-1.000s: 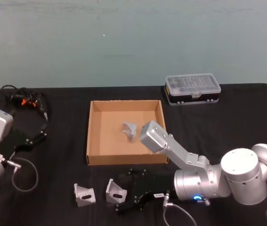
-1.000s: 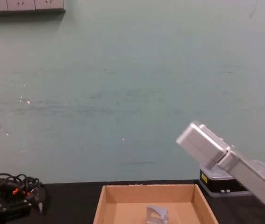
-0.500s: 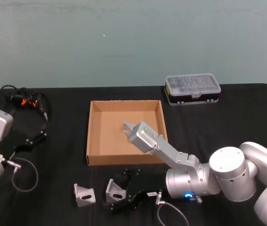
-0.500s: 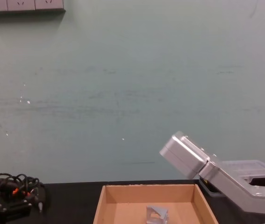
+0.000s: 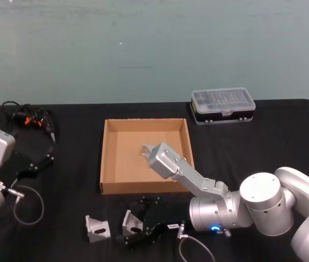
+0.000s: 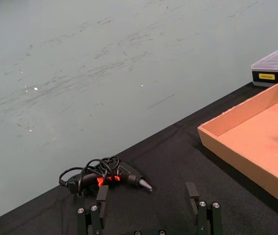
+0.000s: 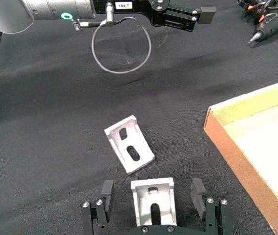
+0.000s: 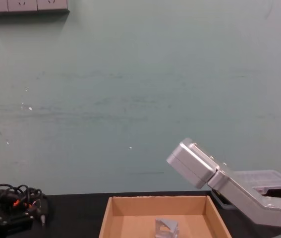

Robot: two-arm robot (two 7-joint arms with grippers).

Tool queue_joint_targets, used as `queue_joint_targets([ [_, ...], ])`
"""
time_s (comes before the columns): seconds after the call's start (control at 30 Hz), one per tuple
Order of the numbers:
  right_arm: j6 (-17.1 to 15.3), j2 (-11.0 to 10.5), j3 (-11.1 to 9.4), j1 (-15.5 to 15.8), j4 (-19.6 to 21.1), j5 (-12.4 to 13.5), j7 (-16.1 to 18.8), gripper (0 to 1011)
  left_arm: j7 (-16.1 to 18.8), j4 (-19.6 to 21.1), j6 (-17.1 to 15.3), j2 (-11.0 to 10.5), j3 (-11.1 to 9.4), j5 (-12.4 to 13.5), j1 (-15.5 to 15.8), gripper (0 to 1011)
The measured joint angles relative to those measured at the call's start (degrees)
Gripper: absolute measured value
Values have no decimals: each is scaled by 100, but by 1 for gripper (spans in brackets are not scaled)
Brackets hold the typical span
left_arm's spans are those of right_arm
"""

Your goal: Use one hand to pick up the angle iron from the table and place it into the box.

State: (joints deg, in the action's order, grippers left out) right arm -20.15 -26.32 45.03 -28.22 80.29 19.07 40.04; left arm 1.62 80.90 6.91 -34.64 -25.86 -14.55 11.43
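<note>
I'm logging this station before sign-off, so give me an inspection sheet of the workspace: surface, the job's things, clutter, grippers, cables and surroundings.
Surface: table, flat matte black.
Job's things: box holds one boxed angle iron; left angle iron and right angle iron lie on the table in front of it.
Clutter: black case with clear lid behind the box's right corner; corded tool at far left.
Grippers: right gripper open, one finger on each side of the right angle iron; left gripper open, parked at the table's left.
Cables: left wrist cable and right wrist cable, grey loops on the table.
Surroundings: green wall; wall sockets high up.
</note>
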Motion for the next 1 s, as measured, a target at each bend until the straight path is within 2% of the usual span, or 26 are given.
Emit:
queue_joint_targets([
  [0.1, -4, -2, 0, 0, 2, 1, 1, 998, 0, 0, 0, 0, 0, 0, 0, 1000],
  [0.33, -14, -5, 3, 0, 6, 2, 2, 873, 0, 0, 0, 0, 0, 0, 0, 1000],
  [0.37, -17, -6, 4, 0, 7, 2, 2, 821, 0, 0, 0, 0, 0, 0, 0, 1000],
  [0.43, -17, -6, 4, 0, 7, 2, 3, 786, 0, 0, 0, 0, 0, 0, 0, 1000],
  [0.57, -21, -8, 4, 0, 9, 2, 3, 653, 0, 0, 0, 0, 0, 0, 0, 1000],
  [0.6, -21, -8, 4, 0, 9, 2, 3, 592, 0, 0, 0, 0, 0, 0, 0, 1000],
  [0.63, -22, -8, 4, 0, 10, 2, 4, 592, 0, 0, 0, 0, 0, 0, 0, 1000],
  [0.77, -24, -8, 5, 0, 11, 2, 5, 462, 0, 0, 0, 0, 0, 0, 0, 1000],
  [1.0, -27, -9, 5, 0, 12, 2, 6, 457, 0, 0, 0, 0, 0, 0, 0, 1000],
])
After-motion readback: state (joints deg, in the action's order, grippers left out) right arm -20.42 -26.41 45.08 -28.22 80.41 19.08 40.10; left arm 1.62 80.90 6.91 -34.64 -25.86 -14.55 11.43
